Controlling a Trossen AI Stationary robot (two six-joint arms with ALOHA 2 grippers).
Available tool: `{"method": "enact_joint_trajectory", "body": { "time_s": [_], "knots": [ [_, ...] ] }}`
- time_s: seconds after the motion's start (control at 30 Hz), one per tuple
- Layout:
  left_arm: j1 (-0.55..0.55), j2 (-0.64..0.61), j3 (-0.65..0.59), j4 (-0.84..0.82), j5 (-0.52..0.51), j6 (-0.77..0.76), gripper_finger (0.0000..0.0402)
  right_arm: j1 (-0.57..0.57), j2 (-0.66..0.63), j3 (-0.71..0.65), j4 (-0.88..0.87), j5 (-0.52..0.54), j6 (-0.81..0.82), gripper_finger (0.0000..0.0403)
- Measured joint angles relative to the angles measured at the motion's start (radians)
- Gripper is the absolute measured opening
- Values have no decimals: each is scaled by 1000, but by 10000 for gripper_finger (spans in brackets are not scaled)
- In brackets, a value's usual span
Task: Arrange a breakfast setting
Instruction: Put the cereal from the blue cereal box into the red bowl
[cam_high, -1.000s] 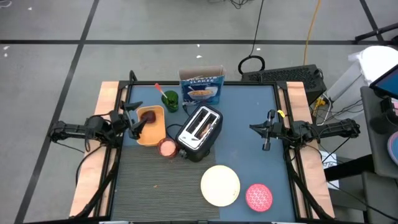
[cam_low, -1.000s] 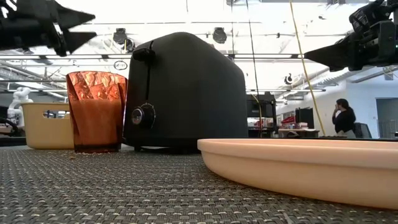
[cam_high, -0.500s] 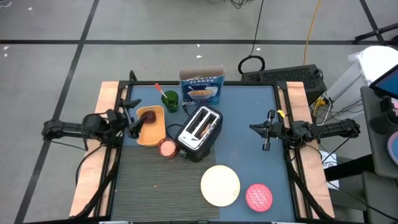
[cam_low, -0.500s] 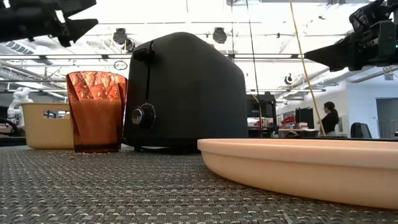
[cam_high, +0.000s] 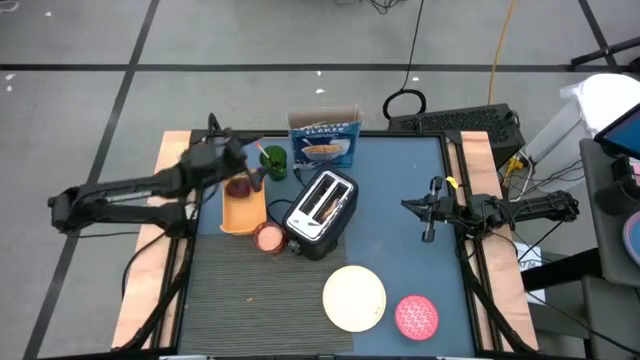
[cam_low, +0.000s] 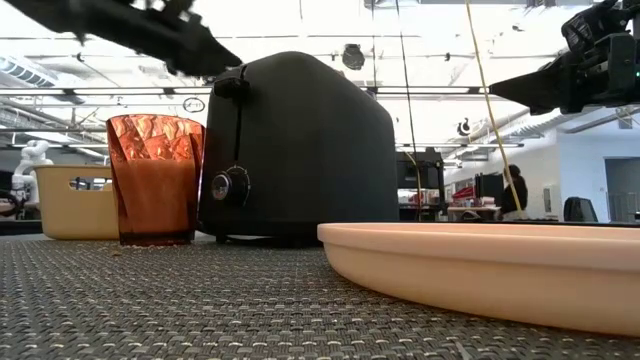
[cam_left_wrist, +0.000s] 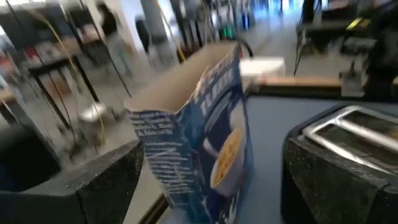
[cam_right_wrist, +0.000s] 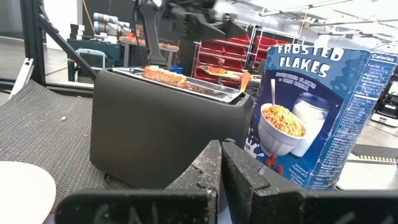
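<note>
Spread wide, the left gripper's (cam_high: 250, 172) two dark fingers (cam_left_wrist: 93, 186) hold nothing; in the left wrist view the blue Frosted Flakes cereal box (cam_left_wrist: 205, 146) shows in the gap between them. In the high view this gripper sits at upper left of the table, over the far end of the orange square container (cam_high: 243, 206) and beside the small green cup (cam_high: 274, 161).

Pressed together and empty, the right gripper's (cam_high: 430, 222) fingers (cam_right_wrist: 211, 171) hang at the right middle of the high view, well apart from everything.

At centre stands the silver-black toaster (cam_high: 322, 211), with a brown toast slice (cam_right_wrist: 165, 76) poking out of its slot in the right wrist view. Just beside the toaster's lower left is an amber faceted glass (cam_high: 269, 237).

On the grey ribbed mat at lower centre lies the round cream plate (cam_high: 354, 297), bare, with the smaller pink bowl (cam_high: 417, 315) just beside it to the right.
</note>
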Motion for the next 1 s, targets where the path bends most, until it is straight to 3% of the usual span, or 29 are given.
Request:
{"method": "enact_joint_trajectory", "body": {
  "time_s": [0.17,0.33,0.67,1.0],
  "knots": [
    [153,179,112,-39,169,-9,395,0,0,0,0,0,0,9],
    [259,273,133,-42,331,-10,395,0,0,0,0,0,0,9],
    [339,386,133,-7,370,38,395,0,0,0,0,0,0,9],
    [335,549,133,191,427,7,395,0,0,0,0,0,0,9]
  ]
}}
